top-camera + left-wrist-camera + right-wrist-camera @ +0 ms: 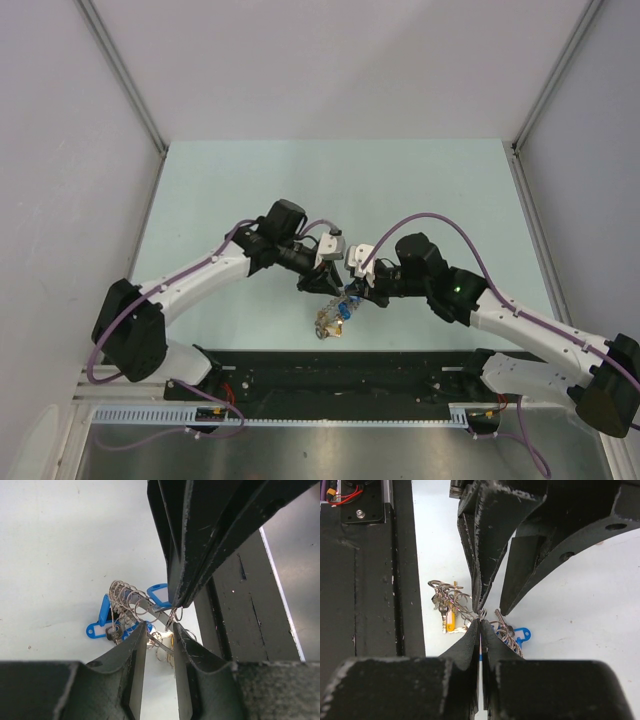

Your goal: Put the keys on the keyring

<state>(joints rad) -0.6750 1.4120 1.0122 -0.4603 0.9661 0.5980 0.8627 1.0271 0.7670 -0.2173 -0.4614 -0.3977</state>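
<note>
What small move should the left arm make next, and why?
Probably close the left gripper on the keyring: a loop of it lies between the fingertips, the jaws stand apart, and the right gripper is shut on the ring.

Count: 2 arms, left arm (200, 275) and right arm (520, 320). 2 end effectors, left end effector (160, 630) and right end effector (480, 625). 1 desk (300, 180). 1 keyring (150, 607). At least 3 blue tags (100, 617) seen from the left wrist. 1 yellow tag (450, 624). More than ten small wire loops (120, 591), overlapping too tightly for a firm count.
</note>
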